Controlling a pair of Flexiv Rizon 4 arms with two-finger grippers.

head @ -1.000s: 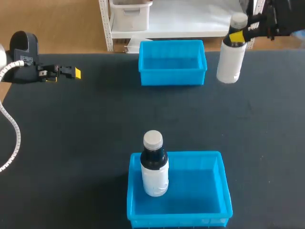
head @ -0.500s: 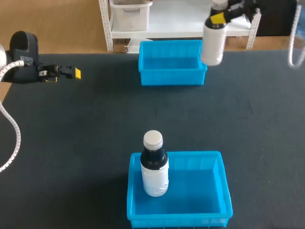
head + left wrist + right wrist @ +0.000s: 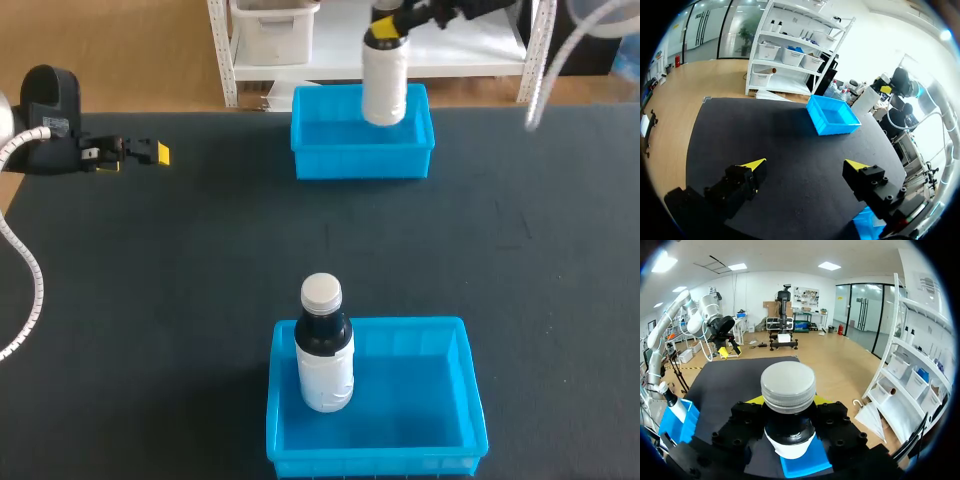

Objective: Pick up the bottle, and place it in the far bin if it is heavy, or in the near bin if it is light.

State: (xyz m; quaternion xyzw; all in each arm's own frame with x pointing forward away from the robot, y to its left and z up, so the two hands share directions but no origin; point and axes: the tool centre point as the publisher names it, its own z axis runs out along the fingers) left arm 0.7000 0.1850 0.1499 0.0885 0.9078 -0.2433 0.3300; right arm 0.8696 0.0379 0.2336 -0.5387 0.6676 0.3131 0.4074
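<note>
Right gripper (image 3: 386, 28) grips the bottle (image 3: 384, 85) by its neck above the far bin (image 3: 330, 165); release seems still due. Left gripper (image 3: 805, 164) gapes wide, empty.

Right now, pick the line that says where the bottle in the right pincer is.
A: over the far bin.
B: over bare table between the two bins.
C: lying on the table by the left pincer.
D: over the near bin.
A: in the head view the bottle, gripped near its neck by the right pincer, hangs over the far bin, well away from the near bin.
</note>
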